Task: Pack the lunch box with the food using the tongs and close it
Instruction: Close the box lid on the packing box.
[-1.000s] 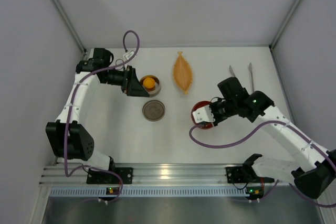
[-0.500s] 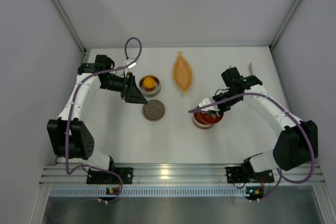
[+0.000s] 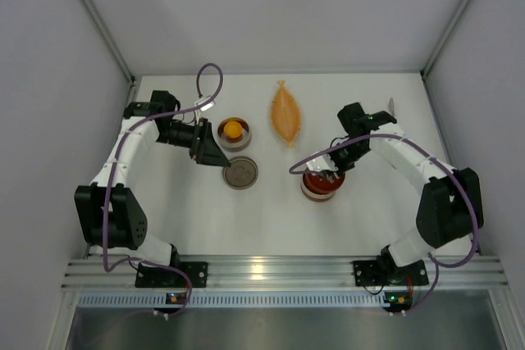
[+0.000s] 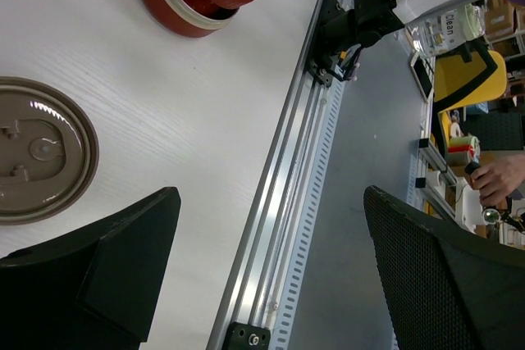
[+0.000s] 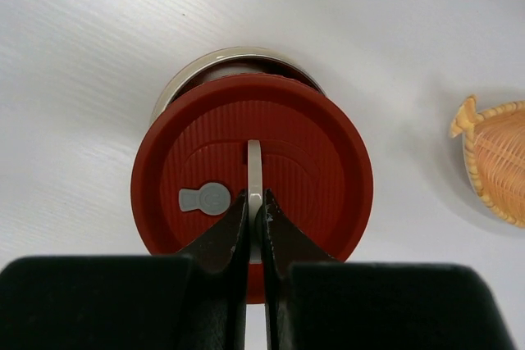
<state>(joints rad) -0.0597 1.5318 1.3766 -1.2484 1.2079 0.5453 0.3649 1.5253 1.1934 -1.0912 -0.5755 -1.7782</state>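
Top view: the right gripper [image 3: 328, 171] is on the red lid [image 3: 321, 179] of the lunch box [image 3: 314, 195] mid-tabletop [image 3: 369, 219], and an orange bit of food [image 3: 234, 129] sits in the open steel tin [image 3: 247, 138] by the left gripper [image 3: 215, 153]. Left wrist view: that gripper's wide open, holding nothing. Right wrist view: jaws pinched shut on the lid's pale handle [image 5: 254, 161], and the lid looks off-centre from the steel rim [image 5: 193, 71], so I'd level it and line it up before pressing down.

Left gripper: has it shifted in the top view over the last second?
Yes. The left gripper has slid toward the table's near edge, from beside the open tin closer to the brown lid, jaws open.
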